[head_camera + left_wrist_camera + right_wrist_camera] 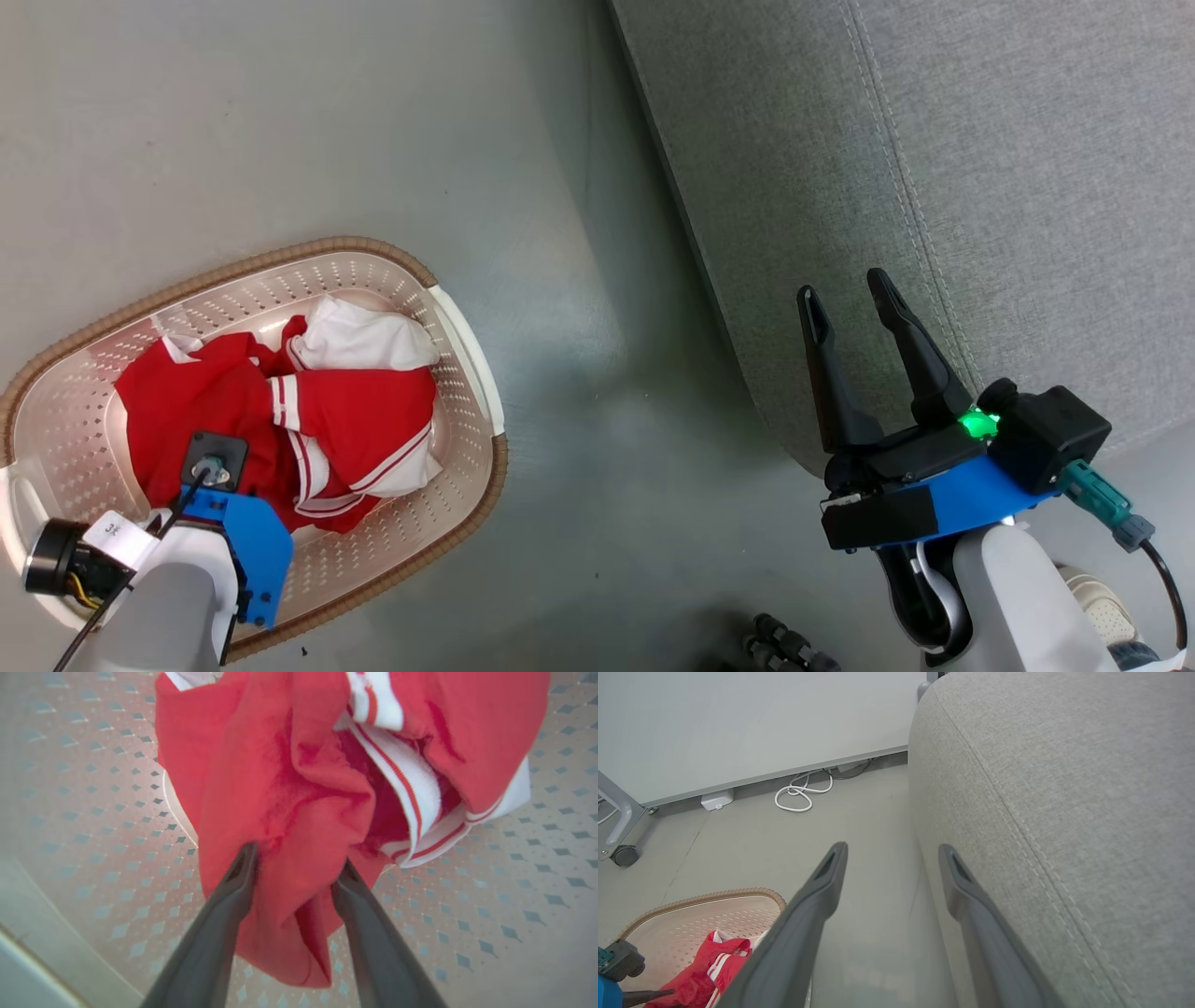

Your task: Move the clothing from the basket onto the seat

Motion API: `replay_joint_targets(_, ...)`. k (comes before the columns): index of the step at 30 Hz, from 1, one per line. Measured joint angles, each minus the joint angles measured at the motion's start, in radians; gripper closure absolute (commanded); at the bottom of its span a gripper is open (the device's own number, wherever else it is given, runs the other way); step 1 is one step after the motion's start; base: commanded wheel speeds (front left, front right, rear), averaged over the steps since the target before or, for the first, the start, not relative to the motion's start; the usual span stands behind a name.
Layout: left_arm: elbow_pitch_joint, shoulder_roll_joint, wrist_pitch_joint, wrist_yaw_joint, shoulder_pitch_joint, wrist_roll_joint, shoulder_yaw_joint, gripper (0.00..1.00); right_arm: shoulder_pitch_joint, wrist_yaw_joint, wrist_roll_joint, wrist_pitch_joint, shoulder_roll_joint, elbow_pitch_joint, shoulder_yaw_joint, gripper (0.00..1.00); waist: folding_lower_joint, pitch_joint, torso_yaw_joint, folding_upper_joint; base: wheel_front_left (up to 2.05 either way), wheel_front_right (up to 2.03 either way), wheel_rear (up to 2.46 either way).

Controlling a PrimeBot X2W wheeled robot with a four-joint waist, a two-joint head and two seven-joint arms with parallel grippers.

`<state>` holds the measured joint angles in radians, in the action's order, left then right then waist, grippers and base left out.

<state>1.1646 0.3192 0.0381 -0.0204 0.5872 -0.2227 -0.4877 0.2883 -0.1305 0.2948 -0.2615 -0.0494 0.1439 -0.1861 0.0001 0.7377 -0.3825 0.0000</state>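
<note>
Your left gripper (297, 856), jaws apart, straddles the clothing (280, 788) inside one basket (355, 245); right gripper (842, 285), spread, beside one seat (934, 140).

The clothing (359, 425) is bright red with white panels and red-and-white striped trim. The basket (459, 373) is cream, dotted with small holes, under a brown woven-look rim. The seat (980, 168) is light grey with pale stitching. The floor (280, 112) is plain grey.

The left tool (296, 864), spread, straddles a red clothing (289, 788) fold in the basket (490, 896).
</note>
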Motion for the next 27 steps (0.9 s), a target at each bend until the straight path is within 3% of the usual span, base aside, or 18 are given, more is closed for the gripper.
replay_joint_targets(9, 0.016, -0.023, -0.04, 0.005, 0.016, -0.022, 0.003, 1.0, 0.0, 0.0, -0.002, 0.0, 0.0, 0.006, -0.005, 0.0, -0.0001, -0.018, 0.012, 0.0, 0.0, 0.0, 0.0)
replay_joint_targets(23, 0.052, -0.13, -0.124, 0.074, -0.011, -0.097, 0.016, 1.0, 0.0, 0.0, -0.026, 0.0, 0.001, 0.066, -0.007, 0.0, -0.0001, -0.169, 0.08, 0.0, 0.0, 0.0, 0.0)
replay_joint_targets(27, 0.052, -0.173, -0.159, 0.117, -0.045, -0.133, 0.022, 1.0, -0.007, 0.0, -0.03, 0.0, 0.001, 0.098, -0.012, 0.0, -0.0003, -0.25, 0.108, 0.0001, 0.0, 0.0, 0.0)
